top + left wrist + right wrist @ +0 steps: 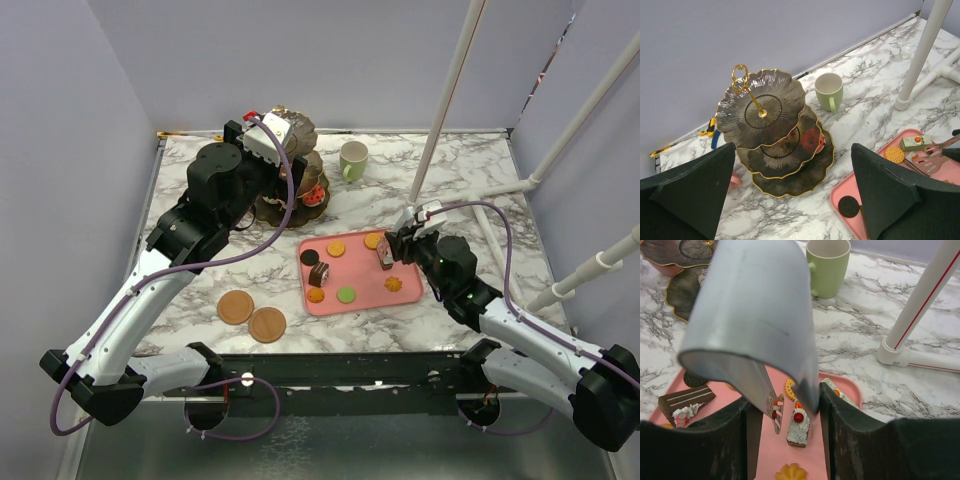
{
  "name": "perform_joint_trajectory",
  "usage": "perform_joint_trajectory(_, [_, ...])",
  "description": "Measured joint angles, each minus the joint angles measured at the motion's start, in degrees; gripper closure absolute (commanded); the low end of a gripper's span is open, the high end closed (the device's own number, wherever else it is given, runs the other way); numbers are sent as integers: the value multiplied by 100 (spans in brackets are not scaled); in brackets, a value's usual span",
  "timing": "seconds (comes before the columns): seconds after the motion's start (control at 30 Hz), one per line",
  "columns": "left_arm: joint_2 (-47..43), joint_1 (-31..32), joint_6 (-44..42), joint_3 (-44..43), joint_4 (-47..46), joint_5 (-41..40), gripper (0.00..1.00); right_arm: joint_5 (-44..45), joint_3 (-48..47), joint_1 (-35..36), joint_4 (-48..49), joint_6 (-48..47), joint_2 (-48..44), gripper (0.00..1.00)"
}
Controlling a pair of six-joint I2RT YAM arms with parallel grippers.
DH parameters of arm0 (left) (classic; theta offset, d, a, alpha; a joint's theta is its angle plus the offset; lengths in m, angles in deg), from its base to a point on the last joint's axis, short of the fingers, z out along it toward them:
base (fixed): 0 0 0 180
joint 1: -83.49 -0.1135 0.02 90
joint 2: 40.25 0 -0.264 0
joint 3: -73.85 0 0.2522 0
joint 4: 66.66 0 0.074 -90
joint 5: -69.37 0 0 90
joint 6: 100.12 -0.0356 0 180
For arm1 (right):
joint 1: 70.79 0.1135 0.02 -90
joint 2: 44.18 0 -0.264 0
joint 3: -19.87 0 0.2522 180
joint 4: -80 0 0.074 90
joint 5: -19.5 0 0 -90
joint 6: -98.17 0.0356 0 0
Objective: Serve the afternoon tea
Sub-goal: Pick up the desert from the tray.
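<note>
Stand: dark three-tier stand (pixel 790 90) with scalloped, gold-edged plates and a gold ring on top, upright at the back left of the table, near the wall.
On the stand: one red pastry (pixel 811 140) on a lower tier, half tucked under the tier above.
Left gripper: the left gripper (pixel 794 145) hovers above the stand, fingers spread wide with nothing held between them.
Pink mug: the pink mug (pixel 734 181) shows only a rounded pink edge, just beside the stand's base and mostly hidden by a gripper finger.
Green mug: pale-green mug (pixel 352 160), upright, right of the stand and apart from it.
Tray: flat pink tray (pixel 360 270) at mid-table, in front of the green mug.
On the tray: toy pastries (pixel 336 248). A chocolate roll slice and a dark round cookie are at the left. Orange round cookies and a green round piece are in the middle. A flower-shaped cookie is at the right.
Right gripper: the right gripper (pixel 784 405) has its fingers pressed on the two arms of metal tongs (pixel 755 305), holding them. The tong tips point down at a cherry-topped cake slice (pixel 799 427) on the tray's right part. Whether they touch it cannot be told.
Coasters: two brown round coasters (pixel 236 307) side by side at the near left, left of the tray.
Pliers: pliers (pixel 715 137) with blue and yellow handles lie at the foot of the back wall, left of the stand.
Surface: white-and-grey marble tabletop (pixel 450 180).
Room: pale lilac walls (pixel 60 150) on three sides. White pipes (pixel 450 90) slant upward at the right.
</note>
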Motion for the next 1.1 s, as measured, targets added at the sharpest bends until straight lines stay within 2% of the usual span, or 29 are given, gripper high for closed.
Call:
perform_joint_trajectory(0.8, [-11, 0, -7, 0, 0, 96, 1, 107, 455, 0, 688, 35, 649, 58])
perform_joint_trajectory(0.87, [-11, 0, -7, 0, 0, 111, 1, 109, 470, 0, 695, 35, 649, 63])
perform_joint_trajectory(1.1, [-11, 0, -7, 0, 0, 116, 1, 107, 470, 0, 837, 37, 686, 95])
